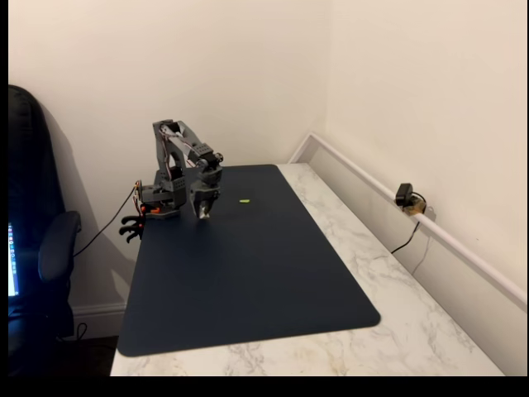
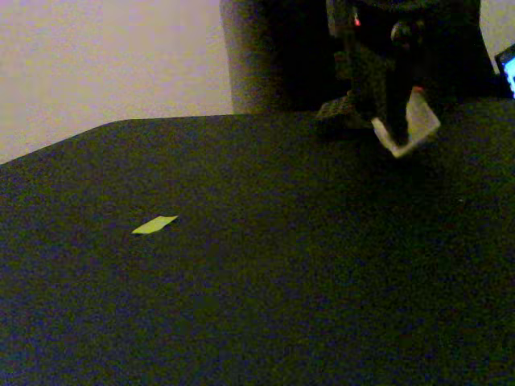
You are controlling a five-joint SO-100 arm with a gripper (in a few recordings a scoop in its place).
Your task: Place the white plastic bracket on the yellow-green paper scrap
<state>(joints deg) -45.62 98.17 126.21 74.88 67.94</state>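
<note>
Marble tabletop (image 1: 397,273) carries a dark blue mat (image 1: 248,265) beneath plain cream walls. Grey gripper (image 1: 203,212) points down over the mat's far left part, jaws pinching the white plastic bracket (image 2: 406,129), which hangs tilted just above the surface with one corner lowest. Yellow-green paper scrap (image 2: 154,224) lies flat on bare mat, well apart from the bracket, with nothing between them; its long axis runs roughly across the low fixed view. Black chair (image 1: 37,248) stands at left; a small camera (image 1: 405,196) sits at the wall rail.
</note>
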